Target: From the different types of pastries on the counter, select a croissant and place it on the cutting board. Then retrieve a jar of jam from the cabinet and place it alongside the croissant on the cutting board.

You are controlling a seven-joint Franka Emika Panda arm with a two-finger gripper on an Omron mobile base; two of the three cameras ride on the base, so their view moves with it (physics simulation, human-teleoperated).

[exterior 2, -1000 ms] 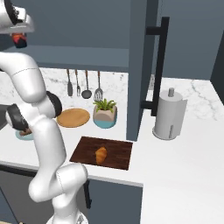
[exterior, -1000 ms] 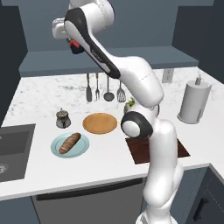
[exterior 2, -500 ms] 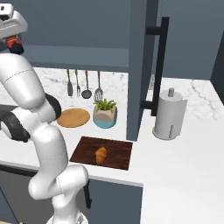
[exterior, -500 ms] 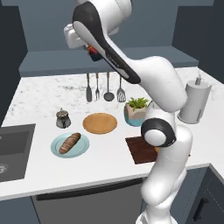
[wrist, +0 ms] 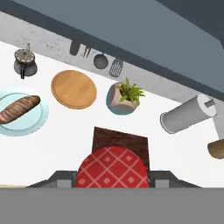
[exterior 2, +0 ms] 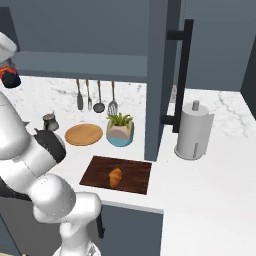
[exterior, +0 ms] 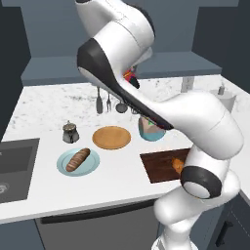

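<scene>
Red-checked round lid of the jar of jam [wrist: 112, 168] sits clamped in my claw [wrist: 112, 175], covering the grainy cutting board [wrist: 120, 141] at twelve o'clock.

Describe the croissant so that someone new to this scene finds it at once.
Start at the white marble counter and find the dark reddish-brown cutting board near its front edge. The croissant is the small stubby golden pastry on it, unlike the longer loaf lying on the pale blue plate.
</scene>
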